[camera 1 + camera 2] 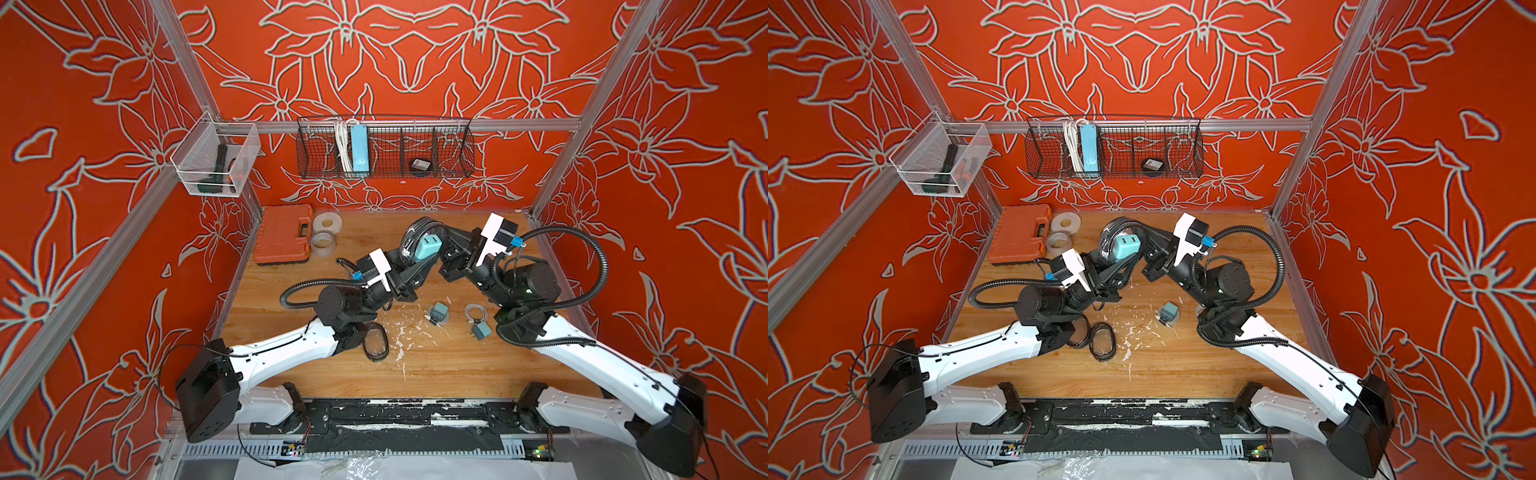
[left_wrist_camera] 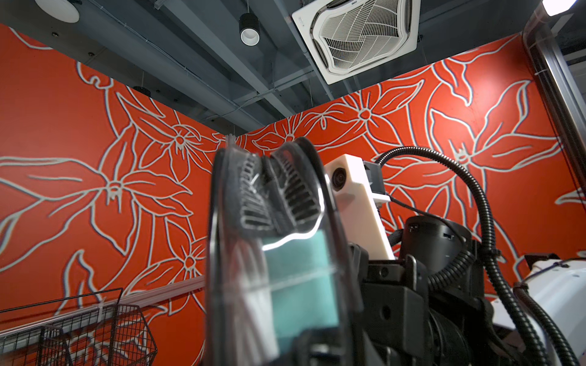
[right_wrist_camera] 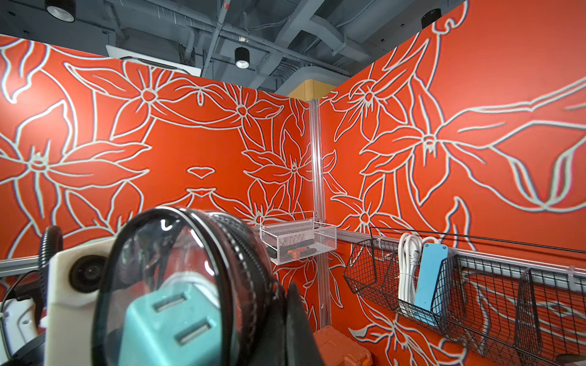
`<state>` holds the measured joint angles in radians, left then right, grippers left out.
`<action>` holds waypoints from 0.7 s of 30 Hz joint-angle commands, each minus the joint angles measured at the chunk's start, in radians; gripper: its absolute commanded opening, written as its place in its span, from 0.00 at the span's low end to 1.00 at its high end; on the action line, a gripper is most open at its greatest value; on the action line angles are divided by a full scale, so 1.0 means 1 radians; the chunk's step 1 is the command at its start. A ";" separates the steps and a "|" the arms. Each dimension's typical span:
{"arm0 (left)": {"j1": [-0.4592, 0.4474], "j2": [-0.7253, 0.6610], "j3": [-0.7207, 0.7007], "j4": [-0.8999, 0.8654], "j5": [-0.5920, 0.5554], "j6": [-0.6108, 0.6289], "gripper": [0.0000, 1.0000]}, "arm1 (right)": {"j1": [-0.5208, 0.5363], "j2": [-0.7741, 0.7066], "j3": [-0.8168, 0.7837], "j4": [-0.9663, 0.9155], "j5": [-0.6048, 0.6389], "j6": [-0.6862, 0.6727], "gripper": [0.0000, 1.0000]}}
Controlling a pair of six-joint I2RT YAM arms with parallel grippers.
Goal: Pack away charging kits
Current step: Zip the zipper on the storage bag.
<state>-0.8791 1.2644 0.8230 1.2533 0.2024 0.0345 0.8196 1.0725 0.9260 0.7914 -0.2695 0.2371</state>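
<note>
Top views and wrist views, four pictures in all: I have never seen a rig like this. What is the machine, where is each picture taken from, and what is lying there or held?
The machine is two robot arms mounted at the near edge of a wooden table, each ending in a two-finger gripper. The two wide pictures come from one camera head overhead. The other two come from a camera on each arm's wrist.

Raised between the arms is a clear case with a black rim, and a teal plug adapter shows through its clear wall. The right gripper is shut on the case. The left gripper is at it too, but its grip is unclear.

On the table lie two more adapters with coiled white cables, an empty case, an orange toolbox and two tape rolls.
</note>
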 commanded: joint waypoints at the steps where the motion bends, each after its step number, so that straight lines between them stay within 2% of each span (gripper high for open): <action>1: -0.009 -0.078 0.043 -0.139 -0.034 -0.036 0.00 | 0.009 -0.047 0.002 -0.083 0.018 -0.091 0.00; 5: -0.009 -0.193 0.047 -0.408 -0.039 -0.076 0.00 | 0.008 -0.102 0.042 -0.270 -0.028 -0.315 0.00; 8: -0.009 -0.304 0.018 -0.582 -0.002 -0.091 0.00 | 0.006 -0.125 0.059 -0.374 -0.020 -0.441 0.00; 14: -0.009 -0.455 -0.054 -0.779 -0.006 -0.094 0.00 | 0.007 -0.107 0.126 -0.521 -0.011 -0.589 0.00; 18: -0.009 -0.488 -0.053 -0.919 -0.050 -0.094 0.00 | 0.006 -0.099 0.150 -0.563 0.019 -0.659 0.00; 21: -0.009 -0.491 -0.048 -0.986 -0.047 -0.094 0.00 | 0.005 -0.098 0.154 -0.588 -0.005 -0.727 0.00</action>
<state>-0.8902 0.7952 0.7708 0.3809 0.1661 -0.0528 0.8452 0.9901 1.0225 0.1959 -0.3328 -0.3847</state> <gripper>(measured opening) 0.273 0.048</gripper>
